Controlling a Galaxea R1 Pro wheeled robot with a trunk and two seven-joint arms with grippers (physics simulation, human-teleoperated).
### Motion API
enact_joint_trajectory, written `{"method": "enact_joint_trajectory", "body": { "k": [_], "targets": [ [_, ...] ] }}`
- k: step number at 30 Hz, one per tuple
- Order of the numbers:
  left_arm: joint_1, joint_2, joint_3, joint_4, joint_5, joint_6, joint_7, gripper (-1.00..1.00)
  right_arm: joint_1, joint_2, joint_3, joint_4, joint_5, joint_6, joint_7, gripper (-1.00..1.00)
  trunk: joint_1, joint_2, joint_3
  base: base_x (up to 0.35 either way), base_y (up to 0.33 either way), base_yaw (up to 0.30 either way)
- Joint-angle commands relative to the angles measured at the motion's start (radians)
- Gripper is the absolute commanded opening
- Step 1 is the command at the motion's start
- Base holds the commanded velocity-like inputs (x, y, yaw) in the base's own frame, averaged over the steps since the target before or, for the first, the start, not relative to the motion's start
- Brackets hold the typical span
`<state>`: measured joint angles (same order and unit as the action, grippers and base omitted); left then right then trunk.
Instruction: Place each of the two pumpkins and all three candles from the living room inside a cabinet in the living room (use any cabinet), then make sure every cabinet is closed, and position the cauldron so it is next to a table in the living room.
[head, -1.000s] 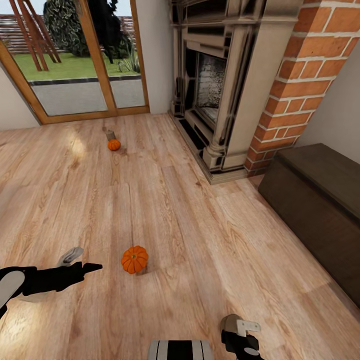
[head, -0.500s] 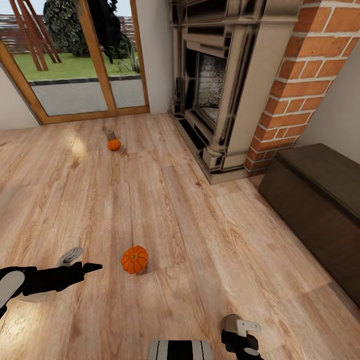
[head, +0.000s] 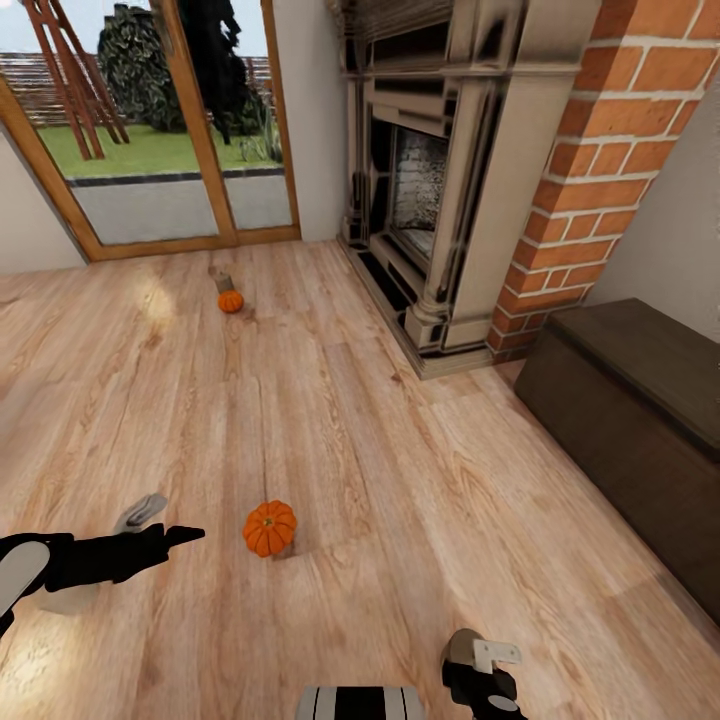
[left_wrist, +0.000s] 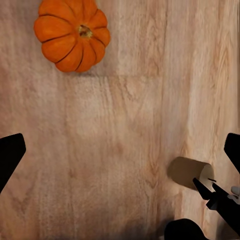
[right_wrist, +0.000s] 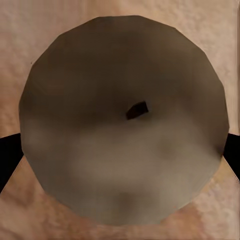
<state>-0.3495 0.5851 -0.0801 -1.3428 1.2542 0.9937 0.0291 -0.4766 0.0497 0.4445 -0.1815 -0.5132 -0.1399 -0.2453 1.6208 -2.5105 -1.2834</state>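
Right wrist view, candle (right_wrist: 122, 120) gripped between right gripper (right_wrist: 120, 160) fingers.

Bright, even daylight from the glass doors (head: 150, 130); soft faint shadows; blurred close-up wrist renders

Left tool (head: 160, 520) spread wide, arm low and forward; right tool's closure unclear.

Squat bright orange ribbed pumpkin (head: 269, 528) on the light wood plank floor (head: 400, 520), black left end effector (head: 170, 538) just beside it, second small orange pumpkin (head: 231, 301) far off near the glass doors (head: 150, 150), touching a small grey stubby candle (head: 220, 279), long low dark brown wooden cabinet (head: 640, 430) closed beside the ornate fireplace (head: 430, 190).
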Motion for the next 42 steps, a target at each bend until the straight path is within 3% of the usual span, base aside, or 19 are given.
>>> {"method": "enact_joint_trajectory", "body": {
  "k": [1, 25, 28, 30, 35, 42],
  "targets": [
    [0.000, 0.001, -0.001, 0.000, 0.004, 0.002, 0.003, 1.00, -0.001, 0.000, 0.008, 0.001, -0.011, -0.004, -0.004, -1.00, -0.001, 0.000, 0.003, 0.000, 0.000, 0.000],
    [-0.001, 0.001, 0.001, 0.001, 0.002, 0.000, 0.005, 1.00, -0.001, -0.001, 0.008, -0.009, -0.011, -0.004, 0.006, -1.00, -0.011, 0.006, 0.096, 0.000, 0.000, 0.000],
    [-0.001, 0.001, 0.002, 0.001, 0.002, 0.000, 0.005, 1.00, -0.001, -0.001, 0.007, -0.057, -0.012, 0.006, 0.003, -1.00, -0.013, 0.006, 0.108, 0.000, 0.000, 0.000],
    [-0.001, 0.001, 0.002, 0.002, 0.001, 0.000, 0.005, 1.00, -0.001, -0.002, 0.006, -0.125, -0.013, 0.050, -0.004, -1.00, -0.014, 0.007, 0.115, 0.000, 0.000, 0.000],
    [-0.001, 0.002, 0.003, 0.002, 0.000, 0.001, 0.005, 1.00, -0.007, 0.000, -0.003, -0.259, -0.027, 0.272, -0.060, -1.00, -0.016, 0.008, 0.135, 0.000, 0.000, 0.000],
    [-0.002, 0.007, 0.031, 0.011, -0.003, 0.001, 0.007, 1.00, -0.045, 0.001, -0.007, -0.295, -0.034, 0.398, -0.095, -1.00, -0.019, 0.010, 0.162, 0.000, 0.000, 0.000]
  ]
}}
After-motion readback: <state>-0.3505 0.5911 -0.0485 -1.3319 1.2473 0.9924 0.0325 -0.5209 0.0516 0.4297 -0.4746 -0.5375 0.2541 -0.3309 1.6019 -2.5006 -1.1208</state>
